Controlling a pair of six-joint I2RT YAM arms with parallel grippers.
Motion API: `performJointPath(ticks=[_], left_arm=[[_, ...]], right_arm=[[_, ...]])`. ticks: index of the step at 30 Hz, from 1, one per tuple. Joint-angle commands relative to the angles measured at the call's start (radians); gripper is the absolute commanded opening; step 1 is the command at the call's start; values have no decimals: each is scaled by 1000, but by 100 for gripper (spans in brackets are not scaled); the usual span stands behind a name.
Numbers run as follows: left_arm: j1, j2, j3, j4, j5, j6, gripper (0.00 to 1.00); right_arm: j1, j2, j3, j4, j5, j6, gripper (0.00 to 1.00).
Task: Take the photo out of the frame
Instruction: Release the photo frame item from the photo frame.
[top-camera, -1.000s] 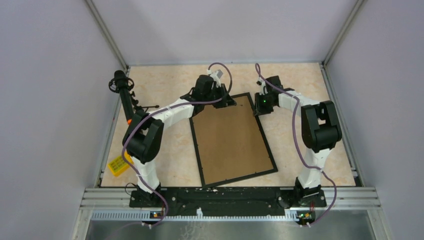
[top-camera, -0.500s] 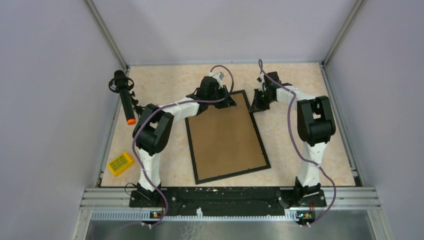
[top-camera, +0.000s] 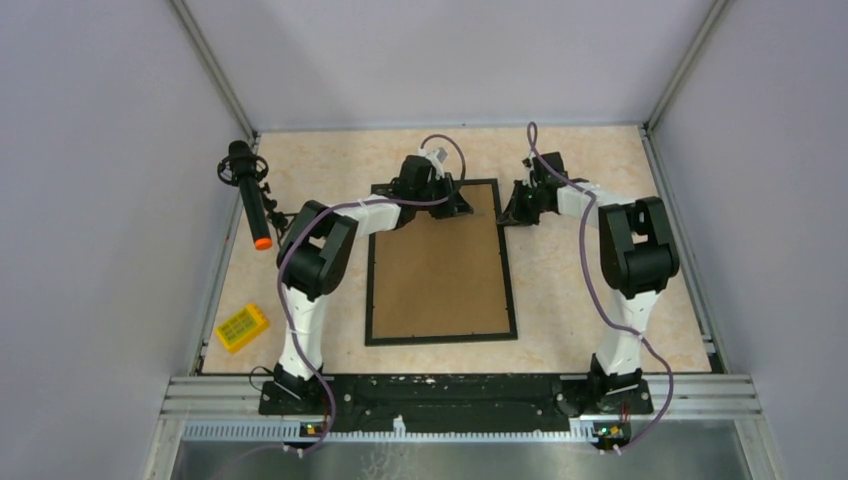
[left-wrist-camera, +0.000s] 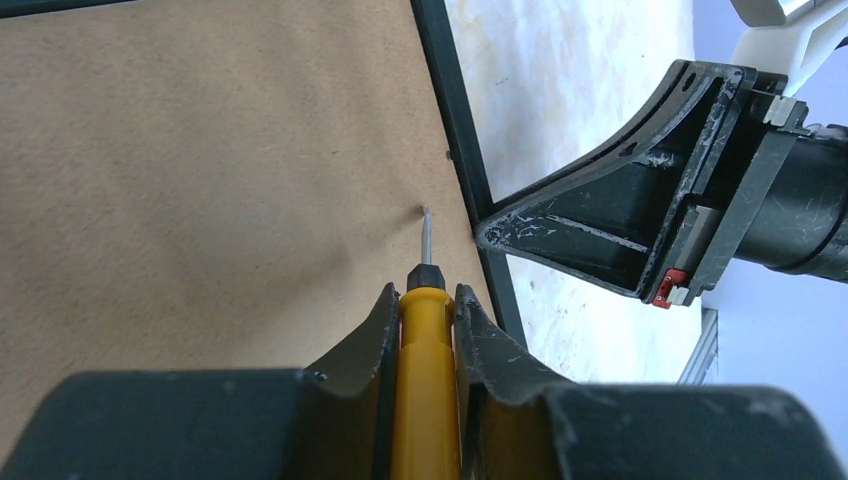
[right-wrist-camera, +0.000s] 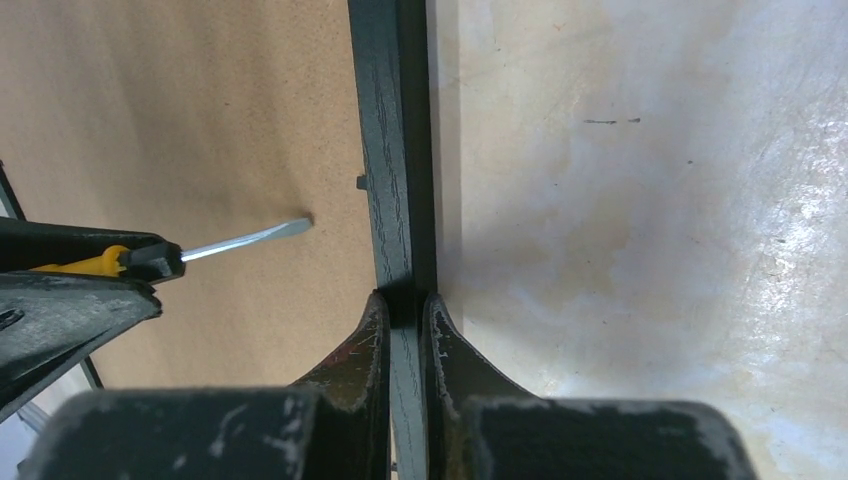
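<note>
The frame (top-camera: 440, 262) lies back-up on the table, black border around a brown fibreboard back. The photo is hidden under the back. My left gripper (top-camera: 450, 203) is shut on a yellow-handled screwdriver (left-wrist-camera: 427, 350); its metal tip rests on the board near the frame's right border (left-wrist-camera: 455, 120). My right gripper (top-camera: 508, 212) is shut on that border (right-wrist-camera: 392, 150) near the far right corner, one finger on the board side, one on the table side. The screwdriver (right-wrist-camera: 215, 247) also shows in the right wrist view.
A black microphone with an orange tip (top-camera: 253, 200) stands at the left wall. A small yellow box (top-camera: 242, 327) lies at the near left. A small metal tab (right-wrist-camera: 361, 182) sits on the border's inner edge. The beige tabletop (top-camera: 590, 170) spreads around the frame.
The frame has turned from tilted to square with the table and shifted left. The right gripper has moved slightly left and closed on the right border.
</note>
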Motion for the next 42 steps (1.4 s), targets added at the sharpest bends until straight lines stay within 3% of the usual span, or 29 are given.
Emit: performJointPath(ticks=[1, 5, 9, 20, 42], left_arm=[[12, 35, 43, 95, 85, -11, 0], [27, 74, 57, 95, 129, -48, 0], [38, 89, 49, 111, 130, -71, 0], [45, 146, 82, 120, 143, -102, 0], [14, 208, 135, 64, 174, -133, 0]], right_arm=[[23, 82, -77, -172, 3, -48, 8], [10, 58, -80, -169, -26, -106, 26], [1, 35, -95, -152, -31, -137, 30], [0, 68, -123, -120, -56, -141, 16], [1, 116, -117, -112, -77, -120, 1]])
